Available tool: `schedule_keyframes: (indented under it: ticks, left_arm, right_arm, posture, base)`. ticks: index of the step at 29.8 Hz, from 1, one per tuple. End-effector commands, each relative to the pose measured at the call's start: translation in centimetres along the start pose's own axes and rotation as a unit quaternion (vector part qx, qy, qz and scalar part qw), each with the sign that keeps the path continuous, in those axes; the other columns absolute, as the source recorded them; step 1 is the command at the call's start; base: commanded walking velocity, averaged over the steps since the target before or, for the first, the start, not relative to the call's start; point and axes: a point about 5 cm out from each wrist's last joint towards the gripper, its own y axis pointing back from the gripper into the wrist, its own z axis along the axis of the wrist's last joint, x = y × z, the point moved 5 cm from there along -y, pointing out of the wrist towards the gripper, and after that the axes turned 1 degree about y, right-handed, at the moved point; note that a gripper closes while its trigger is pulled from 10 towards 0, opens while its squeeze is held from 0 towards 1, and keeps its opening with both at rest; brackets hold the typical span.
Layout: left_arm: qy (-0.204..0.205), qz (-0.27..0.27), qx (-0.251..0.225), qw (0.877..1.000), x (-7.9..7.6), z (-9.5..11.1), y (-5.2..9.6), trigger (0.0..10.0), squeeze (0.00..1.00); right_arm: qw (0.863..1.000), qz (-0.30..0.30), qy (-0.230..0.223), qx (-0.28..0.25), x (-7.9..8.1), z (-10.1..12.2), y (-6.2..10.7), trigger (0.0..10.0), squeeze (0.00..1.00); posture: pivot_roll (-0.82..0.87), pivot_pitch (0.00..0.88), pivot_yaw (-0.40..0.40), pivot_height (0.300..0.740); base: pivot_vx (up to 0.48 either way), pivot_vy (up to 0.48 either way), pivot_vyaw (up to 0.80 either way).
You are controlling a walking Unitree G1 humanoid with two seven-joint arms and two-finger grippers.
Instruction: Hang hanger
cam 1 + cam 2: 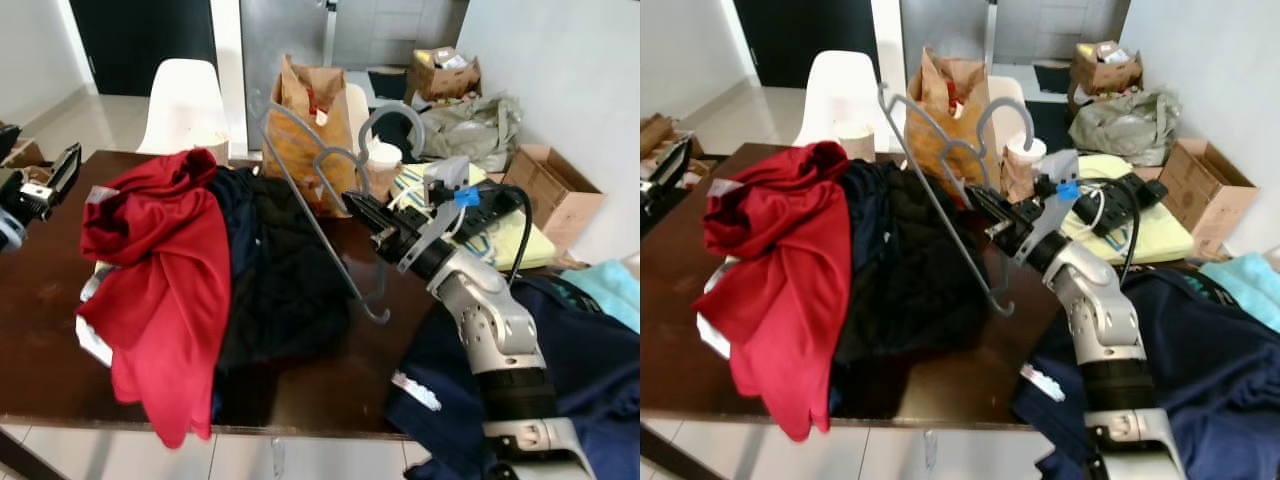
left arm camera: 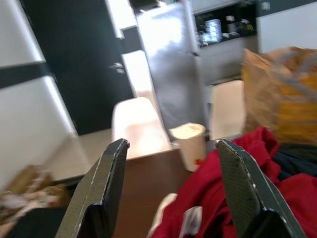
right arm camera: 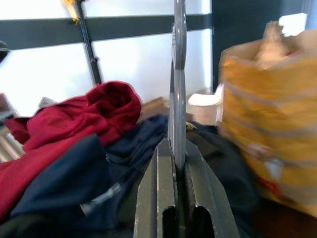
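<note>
A grey plastic hanger (image 1: 318, 190) is held up above the dark wooden table (image 1: 40, 300), tilted, its hook curling toward the back right. My right gripper (image 1: 360, 205) is shut on the hanger near its neck; in the right wrist view the grey bar (image 3: 177, 89) rises from between the closed fingers (image 3: 159, 193). My left gripper (image 2: 168, 193) is open and holds nothing, hovering by the table's left edge (image 1: 40, 185), facing a red garment (image 1: 160, 270). Dark navy and black clothes (image 1: 280, 270) lie in a heap beside the red one, under the hanger.
A brown paper bag (image 1: 305, 125), a paper cup (image 1: 383, 165) and a power strip (image 1: 490, 205) crowd the back of the table. A white chair (image 1: 185, 105) stands behind. Cardboard boxes (image 1: 555, 195) and bags lie at the right wall. Blue cloth (image 1: 590, 370) drapes at my right.
</note>
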Motion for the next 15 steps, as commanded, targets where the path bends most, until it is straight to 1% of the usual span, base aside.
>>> schedule_keyframes:
  ticks: [1, 2, 5, 6, 8, 9, 10, 13, 14, 15]
  left_arm:
    - [0.009, -0.045, 0.001, 0.999, -1.9, 0.0, 0.0, 10.0, 0.0]
    - [0.005, -0.062, 0.01, 0.998, -2.6, -0.3, 0.1, 10.0, 0.0]
    - [-0.001, -0.063, 0.016, 0.998, -2.6, -0.6, 0.2, 10.0, 0.0]
    - [-0.008, -0.059, 0.022, 0.998, -2.4, -0.8, 0.2, 10.0, 0.0]
    - [-0.028, -0.046, 0.037, 0.998, -1.7, -1.5, 0.3, 10.0, 0.0]
    - [-0.047, -0.042, 0.047, 0.997, -1.4, -1.9, 0.3, 10.0, 0.0]
    - [-0.056, -0.042, 0.051, 0.996, -1.3, -2.0, 0.3, 10.0, 0.0]
    - [-0.065, -0.043, 0.055, 0.995, -1.3, -2.1, 0.3, 10.0, 0.0]
    - [-0.077, -0.037, 0.057, 0.995, -1.0, -2.2, 0.3, 10.0, 0.0]
    - [-0.077, -0.037, 0.057, 0.995, -1.0, -2.2, 0.3, 10.0, 0.0]
  right_arm:
    - [1.0, -0.012, -0.004, 0.007, -0.6, -0.3, 0.5, 10.0, 0.0]
    - [1.0, -0.013, -0.005, 0.006, -0.7, -0.2, 0.4, 10.0, 0.0]
    - [1.0, -0.014, -0.007, 0.005, -0.7, -0.2, 0.4, 10.0, 0.0]
    - [1.0, -0.016, -0.007, 0.004, -0.7, -0.2, 0.5, 10.0, 0.0]
    - [1.0, -0.018, -0.007, 0.005, -0.8, -0.2, 0.5, 10.0, 0.0]
    - [1.0, -0.018, -0.006, 0.005, -0.8, -0.2, 0.5, 10.0, 0.0]
    - [1.0, -0.019, -0.005, 0.005, -0.8, -0.2, 0.5, 10.0, 0.0]
    - [1.0, -0.019, -0.005, 0.005, -0.8, -0.2, 0.5, 10.0, 0.0]
    - [1.0, -0.019, -0.005, 0.005, -0.8, -0.2, 0.5, 10.0, 0.0]
    - [1.0, -0.019, -0.005, 0.005, -0.8, -0.2, 0.5, 10.0, 0.0]
  posture:
    - [0.05, 0.0, -0.051, 0.74]
    - [0.05, 0.0, -0.049, 0.74]
    - [0.05, 0.0, -0.05, 0.74]
    - [0.05, 0.0, -0.049, 0.74]
    - [0.05, 0.0, -0.049, 0.74]
    - [0.05, 0.0, -0.049, 0.74]
    - [0.05, 0.0, -0.049, 0.74]
    - [0.05, 0.0, -0.05, 0.74]
    - [0.05, 0.0, -0.049, 0.74]
    - [0.05, 0.0, -0.049, 0.74]
  base:
    - [0.0, 0.0, -0.8]
    - [0.0, 0.0, -0.8]
    - [0.0, 0.0, -0.8]
    - [0.0, 0.0, -0.46]
    - [0.0, 0.0, 0.0]
    - [0.0, 0.0, 0.0]
    - [0.0, 0.0, 0.0]
    - [0.0, 0.0, 0.0]
    - [0.0, 0.0, 0.0]
    - [0.0, 0.0, 0.0]
